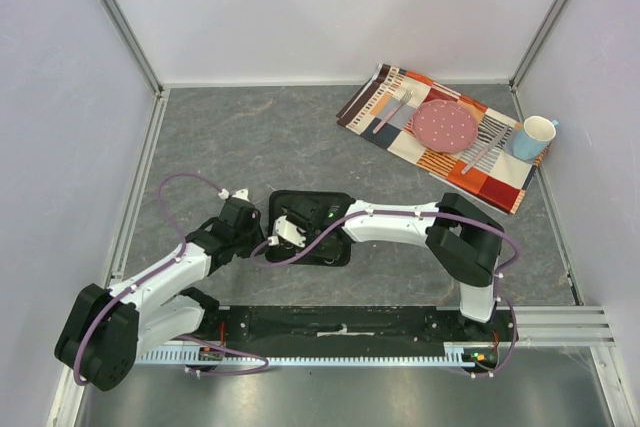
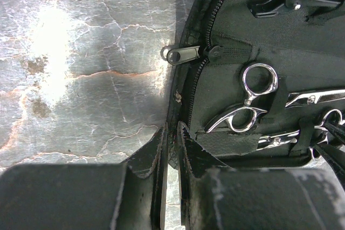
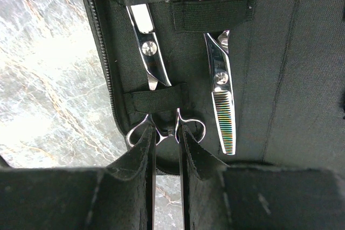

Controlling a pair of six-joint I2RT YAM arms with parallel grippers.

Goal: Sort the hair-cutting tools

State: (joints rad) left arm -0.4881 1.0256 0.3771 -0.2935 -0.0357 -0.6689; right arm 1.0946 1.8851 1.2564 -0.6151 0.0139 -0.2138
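**Left wrist view.** The left gripper (image 2: 171,136) enters at 6 o'clock. Its fingers are pressed together on the zippered rim of the open black case (image 2: 291,41), which fills the right half of the view above the marbled table (image 2: 81,79). The zipper pull (image 2: 180,55) lies toward 12 o'clock from the fingertips. Inside the case, the ring handles of the thinning scissors (image 2: 249,100) show toward 3 o'clock. The plain scissors (image 2: 277,140) lie just below, partly hidden by a strap.

**Right wrist view.** The right gripper (image 3: 166,133), at 6 o'clock, is drawn to a narrow gap and pinches the plain scissors where the ring handles join. Two elastic straps (image 3: 156,100) cross over that tool. The thinning scissors lie just beside it toward 3 o'clock, with the toothed blade pointing to 6 o'clock.

**Top external view.** Both grippers meet at the case, at centre. Well apart at 2 o'clock, a striped placemat (image 1: 505,179) bears a pink plate (image 1: 445,125), a fork (image 1: 392,112) and a knife (image 1: 483,152). A blue cup (image 1: 533,137) stands at its right end.
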